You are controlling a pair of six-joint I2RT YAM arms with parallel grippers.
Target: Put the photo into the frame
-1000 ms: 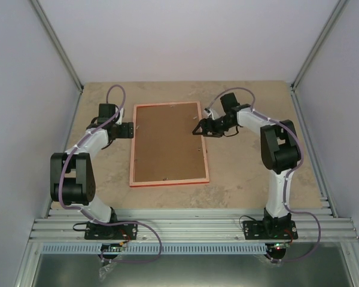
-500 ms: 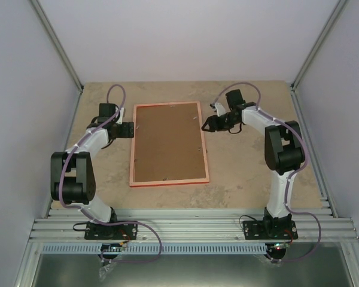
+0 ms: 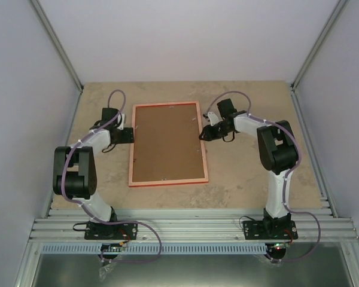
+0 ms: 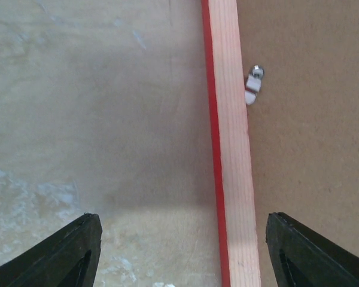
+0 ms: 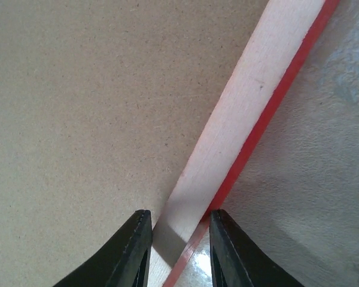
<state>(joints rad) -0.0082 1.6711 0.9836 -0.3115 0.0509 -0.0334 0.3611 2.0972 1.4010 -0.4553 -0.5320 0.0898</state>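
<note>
The frame (image 3: 167, 180) lies face down on the table, its pale orange-pink back up and a thin red edge showing. A brown backing board (image 3: 166, 140) fills it. The photo is hidden. My left gripper (image 3: 127, 136) is at the frame's left rail. In the left wrist view it (image 4: 182, 221) stands open, its fingers wide apart astride the rail (image 4: 233, 149) and clear of it. My right gripper (image 3: 202, 133) is at the right rail. In the right wrist view it (image 5: 179, 215) is shut on the rail (image 5: 251, 101), one finger at the inner edge and one at the red outer edge.
A small white and metal retaining clip (image 4: 252, 86) sits on the backing board (image 4: 311, 149) just inside the left rail. Beige stone-patterned table (image 3: 245, 173) surrounds the frame. Grey walls enclose the sides and back, with an aluminium rail (image 3: 191, 227) at the near edge.
My right gripper came back onto the right rail and its jaws narrowed around it. My left gripper moved down to the left rail and its jaws narrowed a little.
</note>
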